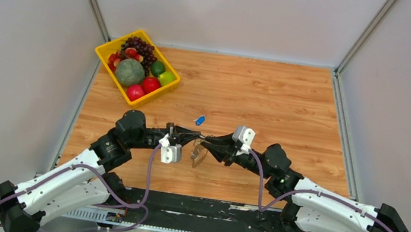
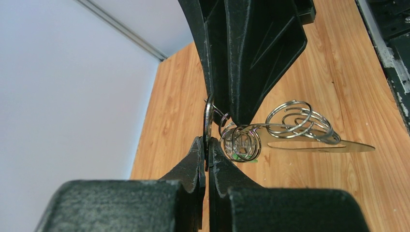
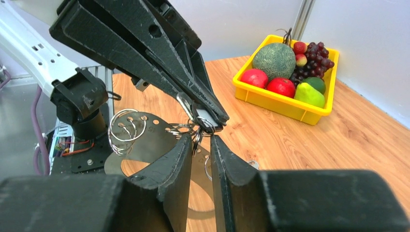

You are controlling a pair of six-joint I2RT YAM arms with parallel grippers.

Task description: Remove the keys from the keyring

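- Jaws of the left gripper are pressed together on the edge of the keyring. It stands edge-on and rises straight out of the tips, in line with the fingers.
- Just right of that pinch, a cluster of small wire rings hangs off the keyring. Further right are bigger coiled rings and a thin flat metal plate, all held clear of the table.
- None of the keys can be picked out for certain in the cluster. A small blue tag lies on the wood just beyond the two grippers, apart from the bunch.
- From the other side, the right gripper meets the left one tip to tip. Its jaws stand narrowly parted with ring wire in the gap, and I cannot tell whether they press on it.
- As I judge it, the coming move turns on one thing: the hanging load lies on the right gripper's side of the pinch. That makes the right arm the nearer one to work a piece round the wire while the left holds the loop steady.
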